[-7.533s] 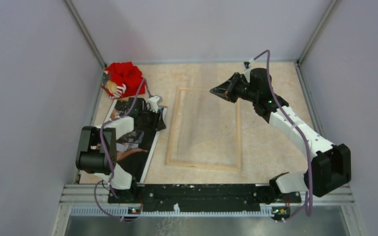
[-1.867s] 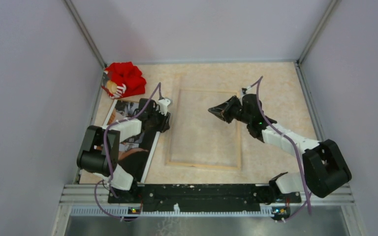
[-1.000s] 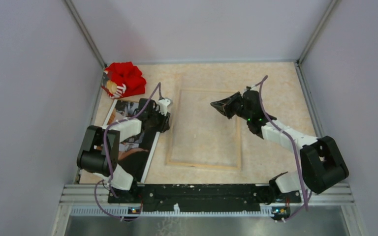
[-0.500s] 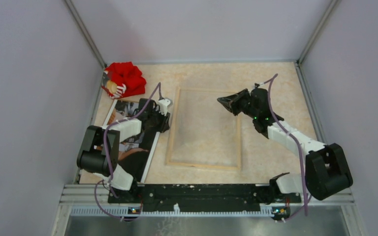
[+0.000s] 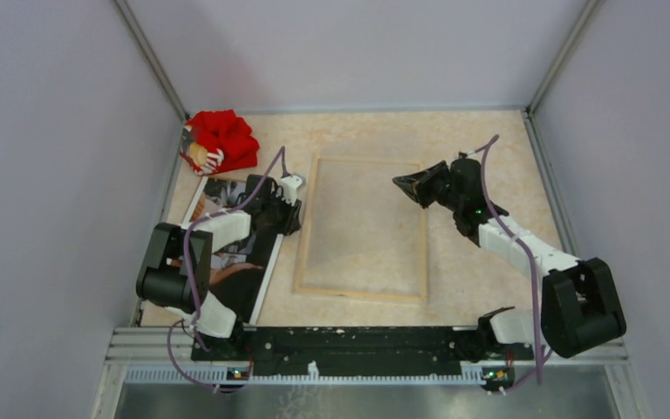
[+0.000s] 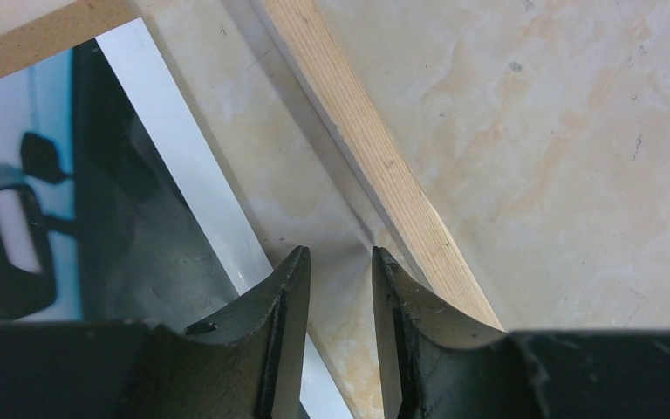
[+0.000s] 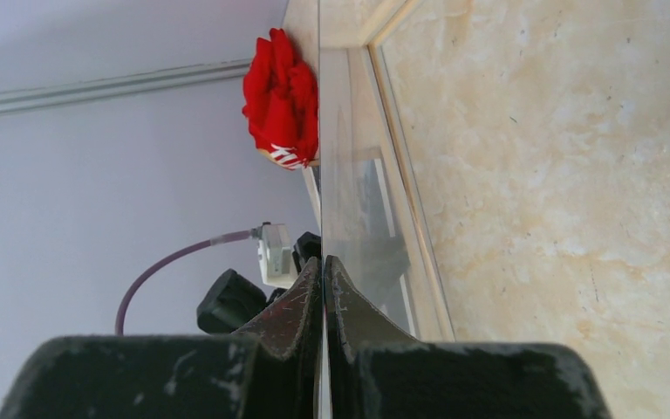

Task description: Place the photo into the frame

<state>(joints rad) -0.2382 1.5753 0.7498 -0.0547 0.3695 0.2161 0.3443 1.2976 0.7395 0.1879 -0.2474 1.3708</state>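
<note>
Two grippers | left gripper [image 6: 340, 262]: fingers slightly apart, empty, lower centre, between photo [image 6: 122, 227] and frame [image 6: 384, 166] | right gripper [image 7: 324, 262]: pinched shut on clear pane [image 7: 336, 157] edge

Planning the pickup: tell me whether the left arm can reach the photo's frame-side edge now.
Probably yes. The left gripper hangs, jaws open, over the table strip between the photo and the frame; nothing covers that border.
</note>
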